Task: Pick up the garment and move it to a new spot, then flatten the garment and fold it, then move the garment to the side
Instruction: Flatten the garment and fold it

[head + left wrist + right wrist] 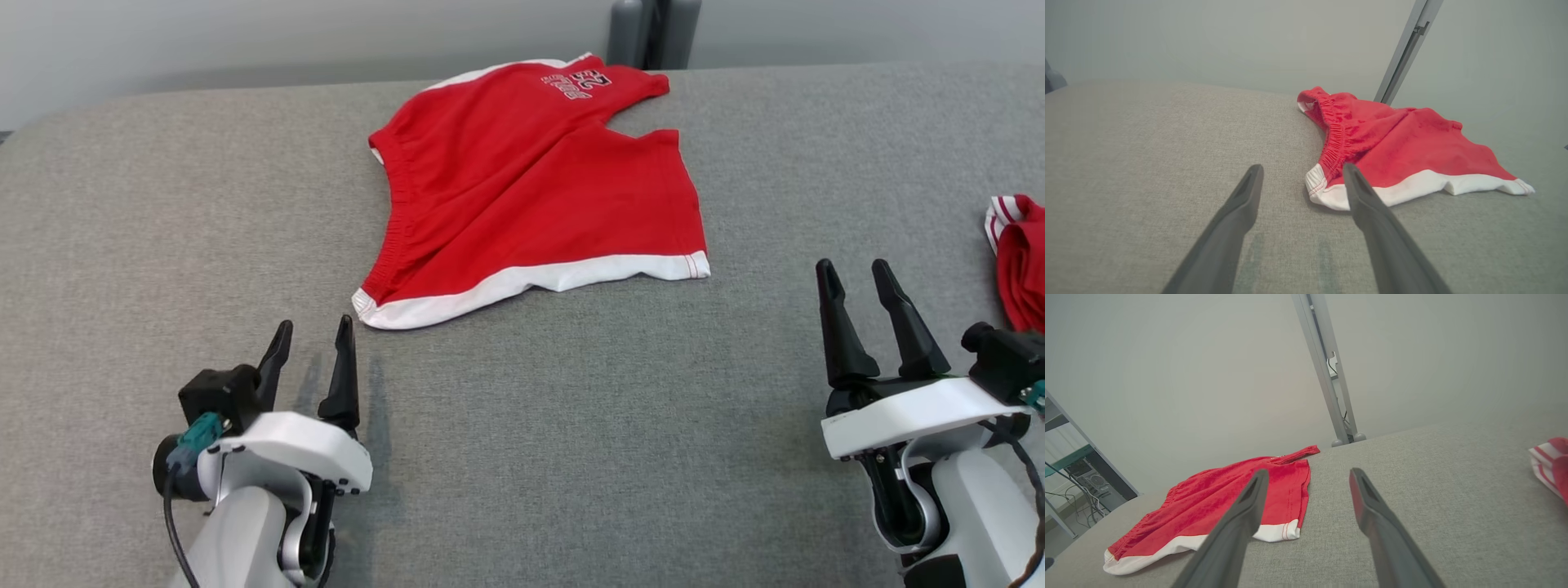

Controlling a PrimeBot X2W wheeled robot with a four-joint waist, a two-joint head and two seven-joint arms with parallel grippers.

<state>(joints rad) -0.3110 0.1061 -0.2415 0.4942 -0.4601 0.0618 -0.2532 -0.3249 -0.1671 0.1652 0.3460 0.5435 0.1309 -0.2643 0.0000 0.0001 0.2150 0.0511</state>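
– What is the biggest thing?
– The grey cloth top (522, 441). Red shorts (531, 188) with a white edge lie on it, in the middle.
– Where is the garment (1020, 269)?
– Bunched at the right edge, near the right gripper (852, 265).
– And the grippers?
– That one and the left gripper (315, 322) have fingers spread, holding nothing.

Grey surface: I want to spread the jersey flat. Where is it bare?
Bare: the surface left of the shorts, and the near strip between left gripper and right gripper. Crowded: the right edge, by the jersey.
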